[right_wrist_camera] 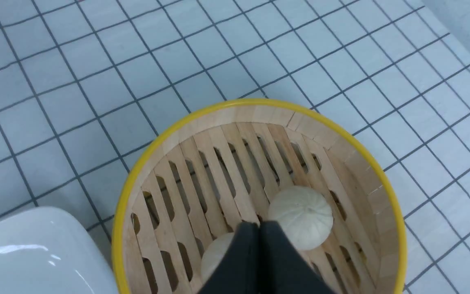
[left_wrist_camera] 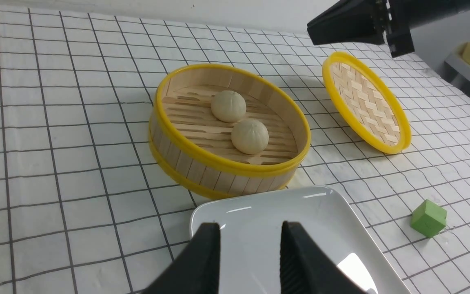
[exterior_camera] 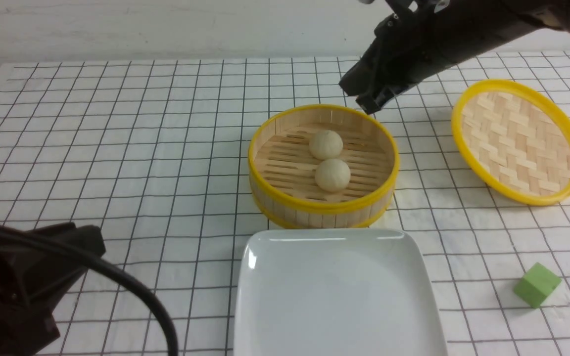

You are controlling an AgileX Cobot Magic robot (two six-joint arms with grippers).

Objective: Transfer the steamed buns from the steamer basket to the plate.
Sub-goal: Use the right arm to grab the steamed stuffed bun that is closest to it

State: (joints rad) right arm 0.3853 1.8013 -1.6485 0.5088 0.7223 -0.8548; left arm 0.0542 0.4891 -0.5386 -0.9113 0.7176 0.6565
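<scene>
Two pale round buns (exterior_camera: 332,175) sit on the slatted floor of the steamer basket (exterior_camera: 323,207), close beside each other, one nearer the robot and slightly to the right. Faint pleats show on their tops. The basket is round, bamboo, rimmed in yellow at top and bottom, standing upright on the desk (exterior_camera: 166,163), which has a white surface ruled with dark grid lines.

Plate (exterior_camera: 337,291): white, glossy, rounded-square, on the robot's side of the basket and just beside it. The part of its surface in view carries no bun; its near edge runs out of the front view.

Lid (exterior_camera: 520,143): woven, flat, yellow-rimmed, to the right of the basket and apart from it. A green cube (exterior_camera: 537,285) lies on the desk to the right of the plate, nearer the robot than the lid.

Right gripper (right_wrist_camera: 260,228): clenched, fingertips together, nothing held. It hangs above the far right part of the basket, reaching in from the right; the wrist view shows both buns beneath and beyond its tips, one partly hidden by them.

Left gripper (left_wrist_camera: 251,228): released, its two fingers apart with a clear gap between, nothing in it. Its arm (exterior_camera: 13,291) is at the near left, well apart from the basket.
</scene>
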